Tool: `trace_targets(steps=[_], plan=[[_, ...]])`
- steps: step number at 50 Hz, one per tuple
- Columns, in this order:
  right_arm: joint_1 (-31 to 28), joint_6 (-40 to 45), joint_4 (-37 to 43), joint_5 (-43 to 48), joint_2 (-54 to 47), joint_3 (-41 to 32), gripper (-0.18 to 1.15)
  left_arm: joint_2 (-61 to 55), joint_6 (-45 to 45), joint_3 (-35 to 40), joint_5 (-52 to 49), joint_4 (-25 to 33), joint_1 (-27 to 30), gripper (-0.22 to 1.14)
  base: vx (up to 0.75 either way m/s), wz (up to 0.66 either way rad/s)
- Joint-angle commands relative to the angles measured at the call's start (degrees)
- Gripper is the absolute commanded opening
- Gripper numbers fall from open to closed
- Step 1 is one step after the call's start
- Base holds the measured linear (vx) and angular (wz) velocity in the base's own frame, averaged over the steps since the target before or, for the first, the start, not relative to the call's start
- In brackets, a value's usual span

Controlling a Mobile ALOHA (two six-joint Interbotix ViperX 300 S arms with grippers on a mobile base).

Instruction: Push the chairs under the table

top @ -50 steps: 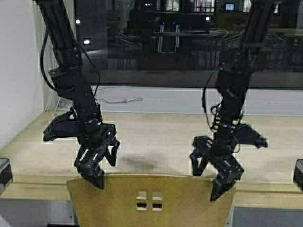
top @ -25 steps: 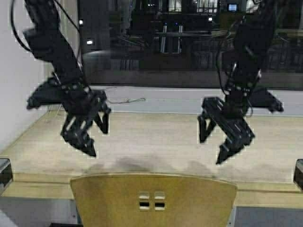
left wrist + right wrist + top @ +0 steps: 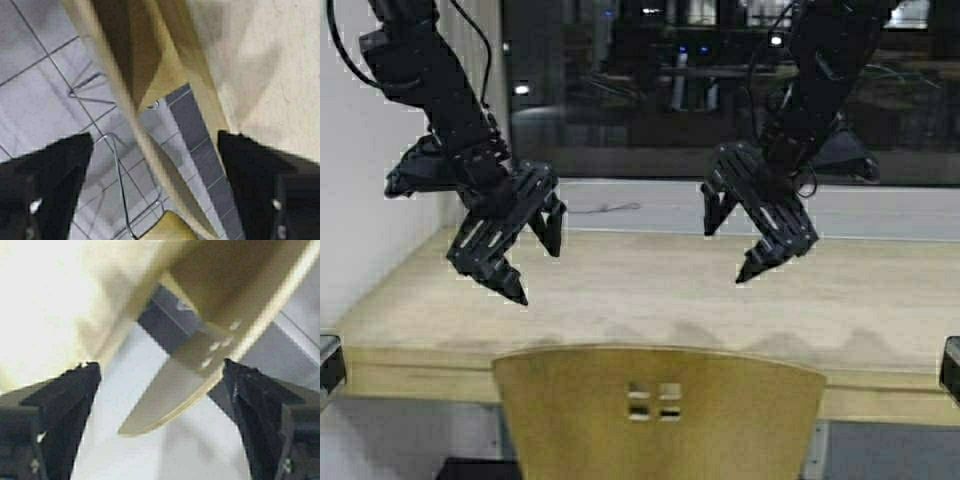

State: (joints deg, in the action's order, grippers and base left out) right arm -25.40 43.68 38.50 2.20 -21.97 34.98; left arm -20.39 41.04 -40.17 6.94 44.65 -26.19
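Beige table (image 3: 650, 300) by a dark window: left gripper (image 3: 525, 255) and right gripper (image 3: 745, 235) hover, fingers apart, gripping nothing.
The mustard chair (image 3: 660, 410) looks rigid and light; press its backrest's top edge.

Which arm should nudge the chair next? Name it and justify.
Left, marginally. The left tool hangs open, lower and nearer the chair backrest than the raised right tool; neither touches it.

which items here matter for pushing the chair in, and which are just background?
Job:
- chair, backrest at the table edge
- table
- left hand, open, raised above the table
- right hand, open, raised above the table

Background:
- cable on the sill
- dark window
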Motion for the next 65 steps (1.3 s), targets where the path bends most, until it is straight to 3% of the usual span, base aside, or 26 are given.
trace_targets(steps=[1,15,21,28,36,44,51,65], plan=[[-0.44,-0.26,-0.26,2.46,-0.09,-0.62,1.04,0.88,-0.35,1.32,1.93,-0.70,0.35,1.02,-0.12,0.20],[-0.44,-0.35,-1.14,5.54,0.26,1.49,1.04,0.62,-0.62,0.97,4.04,-1.58,0.35,1.02,-0.13,0.24],[-0.44,-0.53,-7.21,5.80,0.97,2.46,1.04,2.02,-0.79,-1.05,4.92,-6.86,0.53,1.02,-0.14,0.10],[0.44,-0.62,-23.03,3.78,3.69,1.93,1.04,5.54,-0.70,-3.52,5.63,-19.25,3.78,1.02,-0.12,0.02],[1.67,-0.88,-32.87,-2.99,9.32,0.97,1.04,13.10,-0.79,-5.36,1.76,-34.54,6.77,1.02,-0.17,0.01],[1.67,-3.43,-49.31,-10.90,16.17,-0.97,1.04,21.18,-2.72,-2.11,-16.08,-54.67,6.68,1.02,-0.19,0.08],[1.67,-5.80,-61.44,-15.03,20.30,-0.70,1.04,23.99,-7.03,1.14,-28.56,-64.78,6.94,1.02,-0.18,0.17],[2.46,-5.80,-59.50,-12.57,21.27,-0.79,1.04,24.70,-7.73,2.20,-21.71,-64.07,6.94,1.02,-0.23,0.13]])
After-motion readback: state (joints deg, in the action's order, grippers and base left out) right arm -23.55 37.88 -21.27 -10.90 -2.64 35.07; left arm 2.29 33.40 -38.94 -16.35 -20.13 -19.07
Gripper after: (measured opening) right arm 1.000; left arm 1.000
